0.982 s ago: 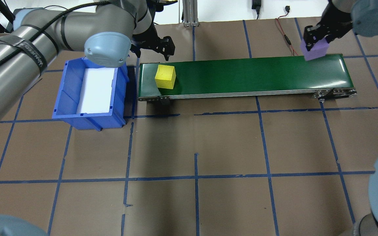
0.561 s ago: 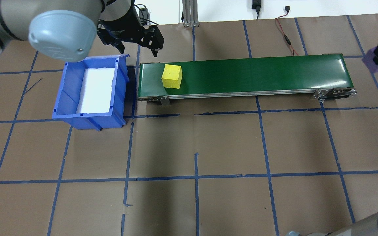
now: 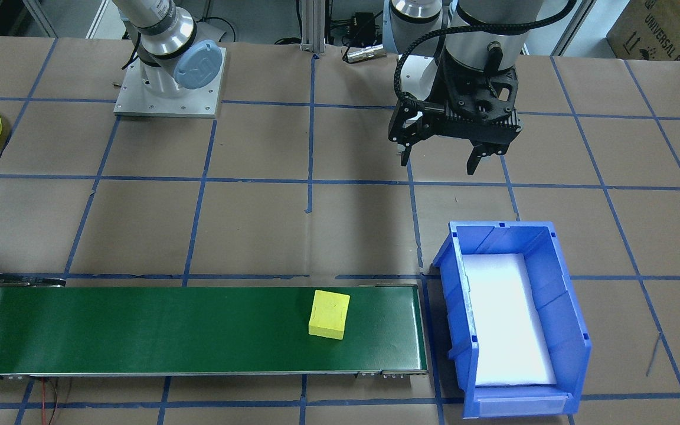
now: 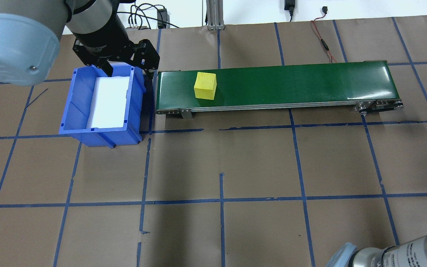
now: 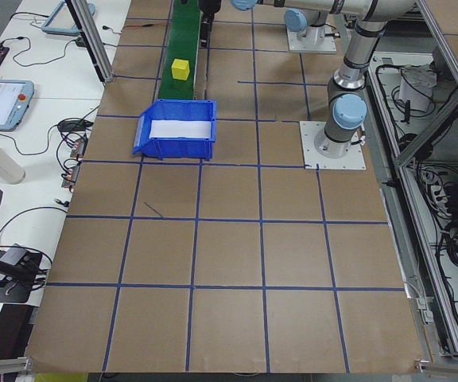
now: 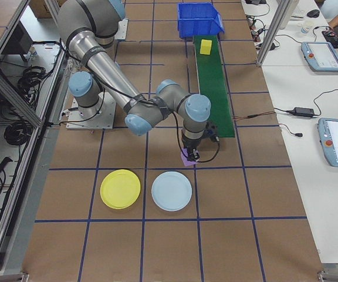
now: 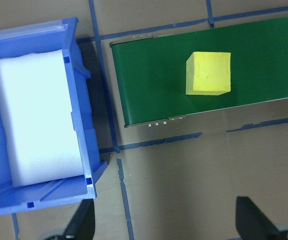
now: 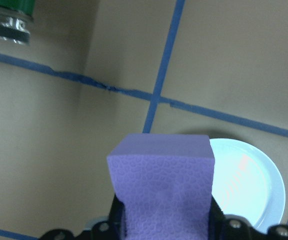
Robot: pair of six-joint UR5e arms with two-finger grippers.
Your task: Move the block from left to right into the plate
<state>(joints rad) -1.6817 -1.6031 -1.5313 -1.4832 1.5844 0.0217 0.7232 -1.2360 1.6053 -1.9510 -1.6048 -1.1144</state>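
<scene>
Two blocks in play. Nearest the right wrist camera is a purple foam cube with a pebbled surface (image 8: 161, 185), pinched in the right gripper (image 6: 191, 153), with the dark jaws pressed against its two side faces. It hangs above the brown paper-covered table (image 4: 258, 163), clear of it.

Handling guess: light, soft and squashy, not fragile and not slippery. The grip across opposite flat faces looks right, but a hard squeeze would dent it.

Just past the cube lies the target, a round pale blue plastic plate (image 8: 246, 182), partly under it in the wrist view. A small round bright yellow plastic plate (image 6: 120, 188), sits just beside the pale one on the robot's side and doesn't show in the wrist view. The cube is not over the target yet.

The right arm is folded at the elbow with the wrist pointing straight down, just off the end of the long green conveyor belt (image 4: 291, 79).

Farther along the belt, a yellow foam cube (image 4: 205, 85) rests flat, untouched, near the far end.

Beyond that sits a blue rectangular plastic bin (image 4: 73, 107) with a white foam liner (image 4: 108, 102).

The left gripper (image 3: 440, 158) hovers near the bin, fingers spread wide and empty, pointing down.
</scene>
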